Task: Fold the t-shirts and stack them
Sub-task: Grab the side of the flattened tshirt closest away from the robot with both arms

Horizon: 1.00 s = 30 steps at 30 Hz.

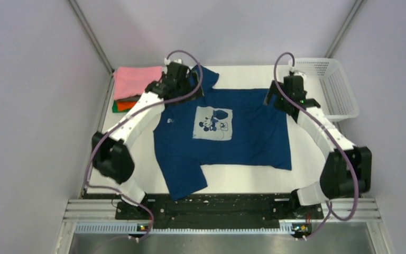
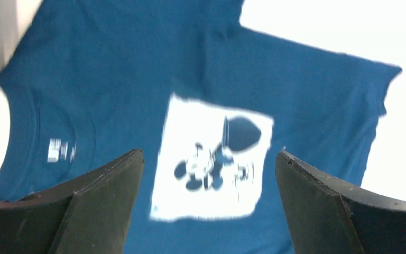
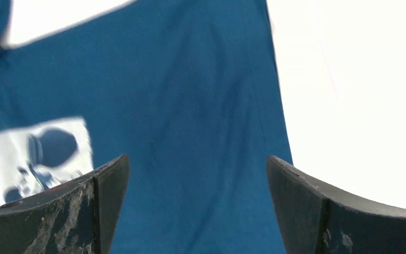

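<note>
Top external view is showing the navy blue t-shirt [image 1: 243, 132] lying spread face up on the white table [image 1: 306, 169], collar toward the left arm and hem toward the right arm, with the white chest print [image 1: 213, 123] uppermost. In the left wrist view the left gripper [image 2: 209, 164] is hovering with its 2 fingers spread wide over the chest, pinching nothing. In the right wrist view the right gripper [image 3: 198, 169] is likewise hanging spread apart over the hem side, close to the cloth's edge, and gripping nothing.

Folding is looking barely begun: the shirt is lying flat and unfolded, and the near sleeve is sitting at a skewed angle.

Several things are threatening the next move. If the 2 grippers are closing at uneven spots along the far edge, the fold is likely coming out crooked. A shallow pinch is risking catching only the top layer, so the back would be dragging behind. The left arm is working just beside the folded stack, pink shirt [image 1: 135, 82] on top with orange shirt [image 1: 127, 105] and green shirt [image 1: 115, 107] edges peeking out below, so a wide swing is risking knocking it askew.

The white mesh basket [image 1: 343, 100] is sitting at the far right corner, apart from the shirt; no cloth is showing inside it.
</note>
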Tool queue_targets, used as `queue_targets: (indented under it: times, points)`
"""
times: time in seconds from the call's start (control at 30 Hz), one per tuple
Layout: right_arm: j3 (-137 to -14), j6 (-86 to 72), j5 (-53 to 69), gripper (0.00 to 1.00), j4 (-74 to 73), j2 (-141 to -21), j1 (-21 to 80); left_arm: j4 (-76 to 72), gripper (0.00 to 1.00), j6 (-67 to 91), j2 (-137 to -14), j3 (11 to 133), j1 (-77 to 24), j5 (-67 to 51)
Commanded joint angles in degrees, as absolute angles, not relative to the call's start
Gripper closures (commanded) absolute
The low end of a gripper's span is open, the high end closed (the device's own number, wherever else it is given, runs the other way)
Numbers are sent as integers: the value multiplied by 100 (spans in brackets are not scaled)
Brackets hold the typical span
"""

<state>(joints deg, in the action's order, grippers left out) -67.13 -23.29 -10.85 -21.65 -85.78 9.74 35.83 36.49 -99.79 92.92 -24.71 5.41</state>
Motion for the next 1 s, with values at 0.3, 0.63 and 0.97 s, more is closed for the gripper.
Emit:
queue_targets:
  times: [0.3, 0.63, 0.97]
  points:
    - [-4718, -3000, -1834, 1, -2159, -6266, 1002, 5103, 9, 6053, -6901, 4678, -5007, 1884]
    - [-4642, -2900, -1874, 1, -2039, -6444, 1001, 5510, 39, 7798, -5891, 3309, -6384, 961]
    - [-4610, -2904, -1848, 1, -1997, -6569, 1001, 5418, 55, 8050, -6408, 3057, -6391, 1033]
